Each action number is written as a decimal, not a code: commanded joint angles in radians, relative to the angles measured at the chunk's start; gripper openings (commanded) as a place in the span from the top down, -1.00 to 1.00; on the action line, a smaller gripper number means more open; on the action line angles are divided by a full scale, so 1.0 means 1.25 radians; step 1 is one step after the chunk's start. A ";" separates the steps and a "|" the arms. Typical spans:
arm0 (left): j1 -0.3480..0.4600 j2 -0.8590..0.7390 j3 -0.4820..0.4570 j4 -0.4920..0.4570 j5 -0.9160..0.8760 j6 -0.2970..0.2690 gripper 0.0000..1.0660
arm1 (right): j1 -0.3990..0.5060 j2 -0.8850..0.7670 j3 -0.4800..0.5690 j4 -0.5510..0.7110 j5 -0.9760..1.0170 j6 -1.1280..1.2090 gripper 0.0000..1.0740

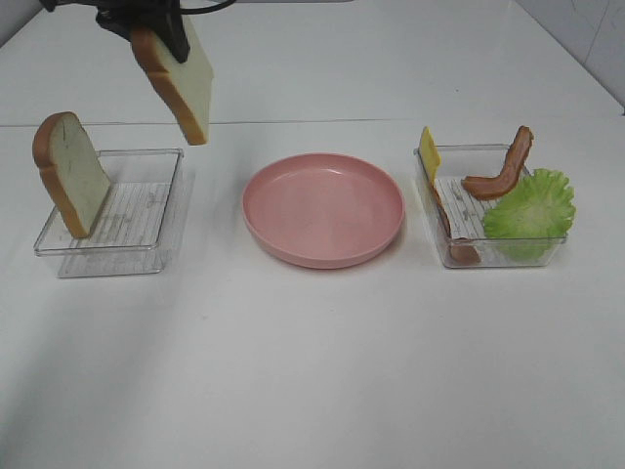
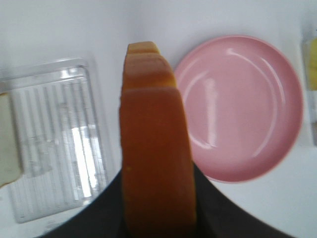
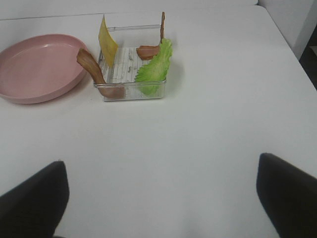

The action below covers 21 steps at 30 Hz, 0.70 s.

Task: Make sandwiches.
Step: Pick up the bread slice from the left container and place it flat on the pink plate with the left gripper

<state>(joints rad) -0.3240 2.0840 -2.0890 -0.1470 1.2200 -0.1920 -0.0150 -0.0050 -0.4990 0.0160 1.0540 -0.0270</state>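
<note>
High above the left tray, my left gripper (image 1: 159, 34) is shut on a bread slice (image 1: 178, 86), white with an orange-brown crust, which hangs tilted. The left wrist view shows that slice's crust (image 2: 154, 158) edge-on between the dark fingers (image 2: 96, 220). A second bread slice (image 1: 70, 174) leans upright in the left clear tray (image 1: 146, 210). The right clear tray (image 1: 459, 223) holds yellow cheese (image 1: 429, 151), brown bacon (image 1: 500, 171) and a green lettuce leaf (image 1: 530, 213). My right gripper (image 3: 161, 206) is open over bare table, well short of that tray (image 3: 131, 94), lettuce (image 3: 154, 69) and cheese (image 3: 107, 42).
A pink round plate (image 1: 322, 208) with nothing on it sits between the two trays; its rim (image 2: 237, 173) lies beside the held slice in the left wrist view. A second bacon strip (image 3: 91, 67) curls over the right tray's wall toward the plate (image 3: 34, 67).
</note>
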 commanded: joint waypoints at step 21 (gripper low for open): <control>-0.047 0.318 -0.002 -0.548 -0.216 0.170 1.00 | -0.002 -0.013 -0.002 -0.001 -0.002 -0.007 -0.83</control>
<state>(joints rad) -0.3600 2.4580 -2.0910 -0.8130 0.9900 0.0110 -0.0150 -0.0050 -0.4990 0.0160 1.0540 -0.0270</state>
